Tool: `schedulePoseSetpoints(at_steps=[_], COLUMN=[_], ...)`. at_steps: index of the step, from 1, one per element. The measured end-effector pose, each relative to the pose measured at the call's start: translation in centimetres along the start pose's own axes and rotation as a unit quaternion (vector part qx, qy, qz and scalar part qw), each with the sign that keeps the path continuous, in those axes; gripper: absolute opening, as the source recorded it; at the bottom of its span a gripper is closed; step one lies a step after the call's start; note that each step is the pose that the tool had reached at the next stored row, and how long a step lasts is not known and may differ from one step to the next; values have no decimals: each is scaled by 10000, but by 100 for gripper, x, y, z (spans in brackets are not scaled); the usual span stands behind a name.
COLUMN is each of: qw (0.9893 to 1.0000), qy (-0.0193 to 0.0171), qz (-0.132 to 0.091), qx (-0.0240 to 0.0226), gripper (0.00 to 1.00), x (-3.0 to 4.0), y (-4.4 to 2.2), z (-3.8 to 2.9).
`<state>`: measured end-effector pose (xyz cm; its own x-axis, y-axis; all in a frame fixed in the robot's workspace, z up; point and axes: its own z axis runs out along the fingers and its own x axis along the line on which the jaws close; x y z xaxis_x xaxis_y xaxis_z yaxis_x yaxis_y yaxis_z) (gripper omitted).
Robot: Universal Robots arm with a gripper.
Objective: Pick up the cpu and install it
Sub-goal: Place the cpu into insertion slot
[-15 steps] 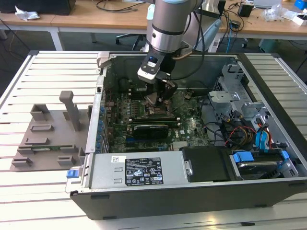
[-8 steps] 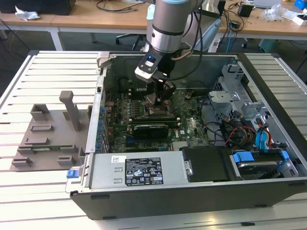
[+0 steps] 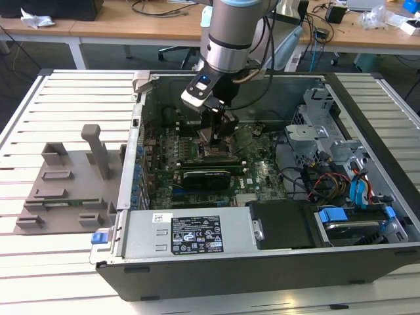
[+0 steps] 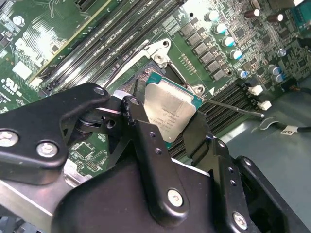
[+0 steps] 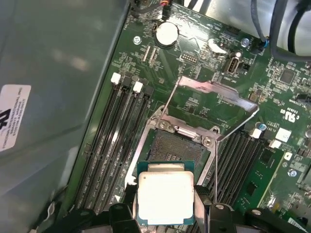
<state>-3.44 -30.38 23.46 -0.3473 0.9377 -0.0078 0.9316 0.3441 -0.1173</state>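
Well to the exterior view's left of the open socket point(image 5: 177, 145), a grey moulded fixture point(image 3: 65, 187) lies outside the case point(image 3: 262, 269). Near the socket, not seated in it, the cpu point(image 5: 165, 196) sits clamped in the gripper point(image 5: 167, 213), whose matte black fingers point(image 4: 146, 141) press its opposite edges. It is a flat square with a brushed silvery lid and teal rim. Beside the socket a thin steel load frame point(image 5: 214, 91) stands hinged up. To the exterior view's right of the socket stands a grey sheet-metal drive cage point(image 3: 315, 131).
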Motion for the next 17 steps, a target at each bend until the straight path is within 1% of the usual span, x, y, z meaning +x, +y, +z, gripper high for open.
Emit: schedulePoseSetpoints(at_steps=[3, 8, 11, 12, 17], qw=[9999, 9994, 9988, 9984, 9971], qy=[16, 42, 57, 66, 89], qz=[132, 354, 488, 555, 750], qx=[1, 3, 4, 4, 6], gripper=[55, 55, 55, 55, 55], x=[0, 0, 0, 0, 0], y=[0, 1, 1, 1, 1], z=[2, 4, 6, 7, 9])
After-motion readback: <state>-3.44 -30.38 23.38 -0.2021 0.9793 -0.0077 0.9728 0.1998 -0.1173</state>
